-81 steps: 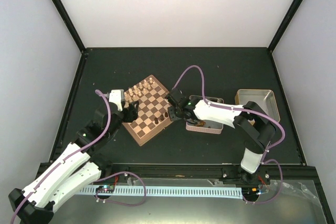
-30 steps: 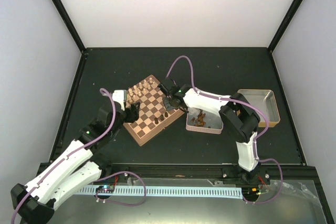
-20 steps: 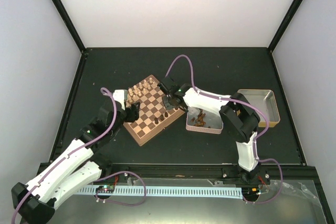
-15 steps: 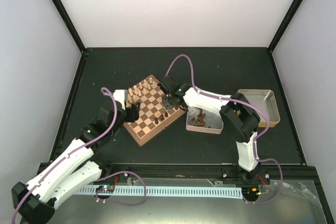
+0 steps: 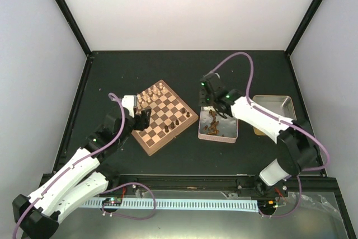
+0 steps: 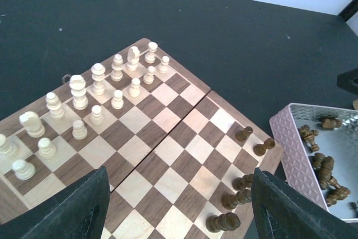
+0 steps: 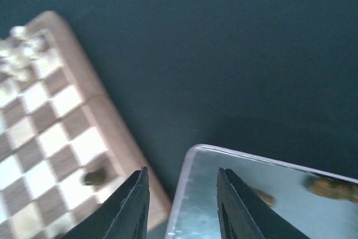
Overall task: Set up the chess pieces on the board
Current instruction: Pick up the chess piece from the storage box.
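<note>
Pincers: my right gripper hangs with its jaws apart and nothing between them, over the far left corner of the pink-sided tin; my left gripper is spread wide and empty above the near left part of the board.
Board: it sits turned like a diamond on the dark table, left of centre, just beside the tin.
Dark pieces: five dark chess pieces stand along the board's right edge, the rest lie jumbled in the tin.
Pale side: the cream pieces fill the two rows at the board's far left edge, so that half looks done to me.
Step in hand: fetching the next dark piece, I'd say.
How to do it well: drop straight down over one piece lying apart from the heap, jaws across its narrow stem, clear of the tin's wall.
Watch out: these pieces are small and round, so a skewed pinch could squirt one away.
Placement: I should come in from above and lower gently so the standing row isn't toppled.
</note>
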### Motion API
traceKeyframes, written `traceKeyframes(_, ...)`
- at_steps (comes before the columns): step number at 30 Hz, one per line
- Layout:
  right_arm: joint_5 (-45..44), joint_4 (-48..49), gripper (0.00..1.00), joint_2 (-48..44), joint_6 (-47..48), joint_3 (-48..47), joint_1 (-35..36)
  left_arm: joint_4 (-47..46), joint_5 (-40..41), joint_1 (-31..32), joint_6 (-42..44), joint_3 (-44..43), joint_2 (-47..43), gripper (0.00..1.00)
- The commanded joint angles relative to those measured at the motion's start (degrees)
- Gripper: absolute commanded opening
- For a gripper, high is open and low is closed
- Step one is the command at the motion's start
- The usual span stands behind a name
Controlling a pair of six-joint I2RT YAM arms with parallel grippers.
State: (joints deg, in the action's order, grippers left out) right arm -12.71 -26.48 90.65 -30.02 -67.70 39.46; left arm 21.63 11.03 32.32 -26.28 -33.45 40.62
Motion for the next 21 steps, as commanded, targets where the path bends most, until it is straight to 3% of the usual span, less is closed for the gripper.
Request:
traceKeyframes(1,-0.5,2.7,0.36,-2.3,-3.2,8.0,-5.0,-3.1,-3.6,-0.5,2.8,-1.1,0.2,0.71)
traceKeyframes(7,4.0,3.9,0.35,0.4,-0.5,10.5,-7.5,-1.8,-4.9,-0.4,4.1,-2.9,-0.7,0.72)
traceKeyframes(13,4.7,4.0,0.35,5.7,2.0,7.4,-7.7,8.0,-4.7,-0.4,7.7,-11.8,-3.4,0.73)
traceKeyframes(16,4.4,3.6,0.35,7.7,2.4,6.0,-7.7,9.4,-2.6,-0.4,10.4,-12.6,-6.4,0.76)
traceKeyframes(21,2.9,3.5,0.25,9.9,2.4,5.4,-7.8,10.6,-0.7,-0.4,12.8,-12.0,-11.0,0.85)
